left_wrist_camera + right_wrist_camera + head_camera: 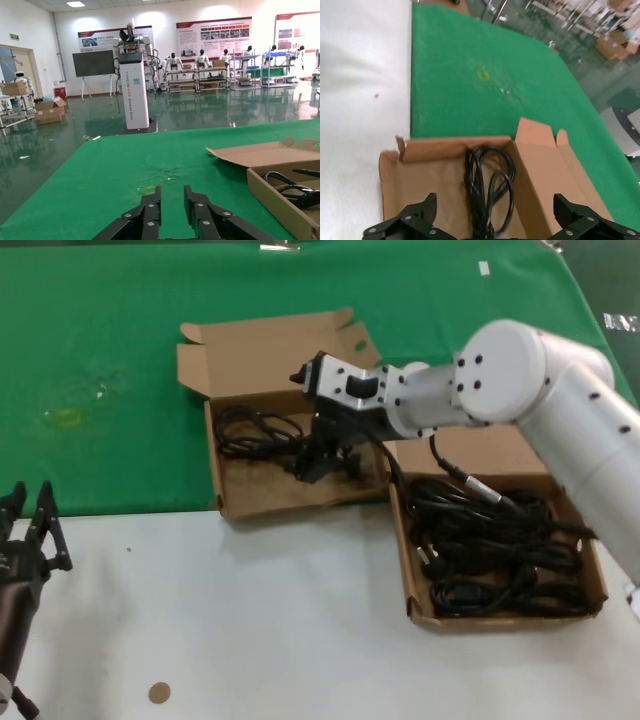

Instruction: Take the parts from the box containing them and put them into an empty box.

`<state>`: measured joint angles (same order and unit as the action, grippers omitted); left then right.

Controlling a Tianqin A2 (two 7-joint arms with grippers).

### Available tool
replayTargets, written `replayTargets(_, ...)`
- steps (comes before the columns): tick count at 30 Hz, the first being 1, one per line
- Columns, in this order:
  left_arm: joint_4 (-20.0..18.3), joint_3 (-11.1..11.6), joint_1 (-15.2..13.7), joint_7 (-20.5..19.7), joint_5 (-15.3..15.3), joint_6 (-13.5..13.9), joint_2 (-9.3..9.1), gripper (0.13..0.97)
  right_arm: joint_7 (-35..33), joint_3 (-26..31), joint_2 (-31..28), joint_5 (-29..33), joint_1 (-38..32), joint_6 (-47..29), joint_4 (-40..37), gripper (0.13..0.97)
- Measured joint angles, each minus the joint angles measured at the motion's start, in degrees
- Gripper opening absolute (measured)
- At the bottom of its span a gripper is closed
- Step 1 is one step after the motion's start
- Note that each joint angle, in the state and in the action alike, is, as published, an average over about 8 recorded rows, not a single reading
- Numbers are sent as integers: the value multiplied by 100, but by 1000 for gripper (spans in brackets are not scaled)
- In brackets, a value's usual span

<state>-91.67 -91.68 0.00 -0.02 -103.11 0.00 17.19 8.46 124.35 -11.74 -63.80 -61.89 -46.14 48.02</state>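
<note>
The box containing the parts (505, 616), with a straight front wall, stands at the right and holds several coiled black cables (490, 540). The other box (228, 502), with a bowed front wall, stands to its left and holds one coiled black cable (255, 430). My right gripper (325, 455) hangs low over this left box, open, with nothing held. In the right wrist view the cable (487, 185) lies on the box floor (430, 175) between the wide-spread fingers of the right gripper (495, 205). My left gripper (30, 505) is parked at the table's left edge, nearly closed and empty.
A green cloth (110, 350) covers the far half of the table, and the near half is white (280, 620). A small brown disc (159, 693) lies near the front. Both box lids (270, 350) stand open at the back. In the left wrist view the left gripper (172, 192) points across the cloth, with the left box (280, 195) off to one side.
</note>
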Motion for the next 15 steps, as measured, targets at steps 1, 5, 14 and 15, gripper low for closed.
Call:
replayTargets(1,0,0,0,0,0,0,0,195,-10,-37,-6,-44,69,52,49,765)
replayTargets(5,0,0,0,0,0,0,0,224,-55,-206,-34,-248,388,291,276,848)
replayTargets(14,0,0,0,0,-1,0,0,357,-161,-617,-103,-741,1167,869,823,907)
replayTargets(15,0,0,0,0,-1,0,0,380,-173,-663,-110,-797,1254,935,885,918)
